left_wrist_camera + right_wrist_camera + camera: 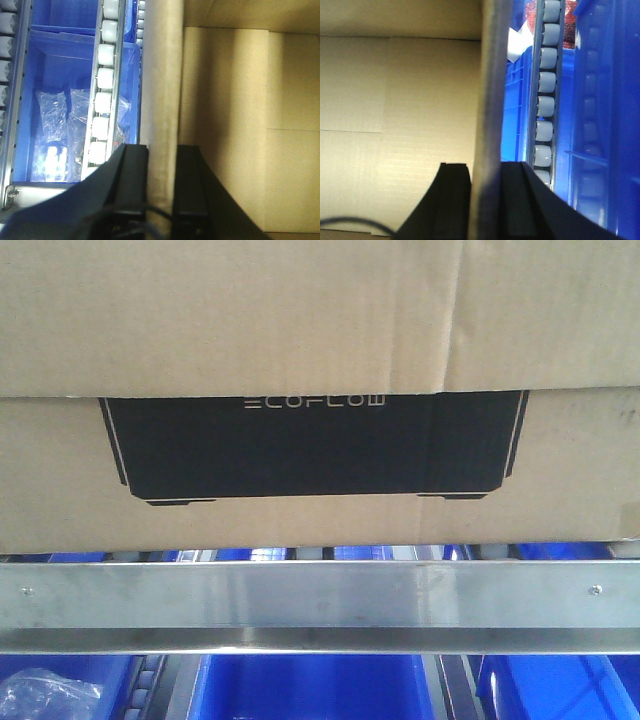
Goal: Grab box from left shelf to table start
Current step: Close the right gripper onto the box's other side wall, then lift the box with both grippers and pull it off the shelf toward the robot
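Behind and below the left shelf (320, 595), blue bins (300, 690) are filling the background, and the shelf's brushed silver front rail (420, 590) is running straight across the front view. The box (300, 490) is sitting on this shelf just above the rail. Its long axis is lying left to right, parallel to the rail, and its black panel with the pale ECOFLOW lettering is facing outward toward the camera.

The left gripper (161, 150) is straddling one upright cardboard wall of the box. One black finger is pressing the outer face and the other the inner face, so it is clamping the wall. A roller track (102, 100) is running alongside, over a bin holding clear plastic bags (52, 112).

The right gripper (486, 167) is clamping the opposite wall the same way, with the box's bare interior lying to one side of the wall.
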